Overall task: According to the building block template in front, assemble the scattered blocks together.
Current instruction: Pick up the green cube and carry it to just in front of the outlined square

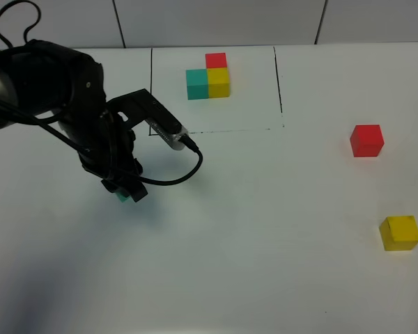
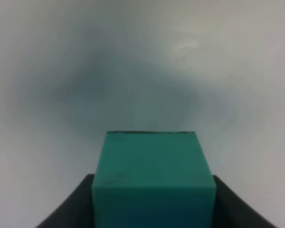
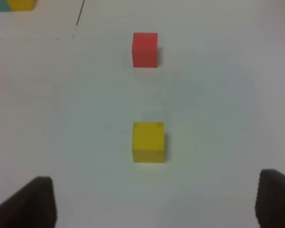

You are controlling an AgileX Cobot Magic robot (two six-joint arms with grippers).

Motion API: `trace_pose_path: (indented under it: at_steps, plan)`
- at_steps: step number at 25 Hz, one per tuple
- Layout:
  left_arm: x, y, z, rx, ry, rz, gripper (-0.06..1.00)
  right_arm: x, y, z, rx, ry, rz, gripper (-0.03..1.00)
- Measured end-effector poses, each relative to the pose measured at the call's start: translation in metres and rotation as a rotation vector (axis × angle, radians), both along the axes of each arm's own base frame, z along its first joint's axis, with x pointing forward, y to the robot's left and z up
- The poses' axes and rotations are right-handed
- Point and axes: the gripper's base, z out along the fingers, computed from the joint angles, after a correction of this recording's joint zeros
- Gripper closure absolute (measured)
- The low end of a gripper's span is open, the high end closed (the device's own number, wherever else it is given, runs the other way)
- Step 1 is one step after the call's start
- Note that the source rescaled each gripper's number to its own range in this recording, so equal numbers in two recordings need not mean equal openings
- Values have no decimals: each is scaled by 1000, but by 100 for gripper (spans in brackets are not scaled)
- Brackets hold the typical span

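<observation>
**Left arm carrying teal cube, needs a build spot**

Exterior high: the left gripper (image 1: 127, 192) is low over the table (image 1: 265, 278), left of centre, with a sliver of the teal cube (image 1: 122, 197) showing under the fingers. The cube is lifted clear of the table. The building block template (image 1: 209, 76) sits at the back inside the black frame (image 1: 279, 76): teal and yellow in a row, red behind the yellow. The loose red cube (image 1: 366, 140) and yellow cube (image 1: 400, 233) are far right, well apart from each other and from the teal. The right arm is not in this view.

Left wrist: the jaws are clenched on the teal cube (image 2: 152, 175), a dark finger (image 2: 71, 209) on each side. The cube looks square in the grip, not tilted. Bare table beyond it.

Right wrist: the right gripper (image 3: 154, 199) is released, with its fingertips (image 3: 33, 202) wide and nothing between them. The yellow cube (image 3: 148, 141) is straight ahead and the red cube (image 3: 145, 49) is beyond it.

Doing it well, as a judgement:
- Set the teal down in open space in front of the frame, faces parallel to the template.
- Leave room on its right for the yellow.
- Lower it flat and let go only once it is seated, so it doesn't twist.
- Keep the cable clear.
</observation>
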Motion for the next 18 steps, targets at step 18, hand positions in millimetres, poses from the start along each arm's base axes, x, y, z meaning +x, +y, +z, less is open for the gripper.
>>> trace_pose_path:
  at_steps: [18]
  plan:
    - [41,-92,-17,40,57,-404,94,0,0,0,9,1,-5,24]
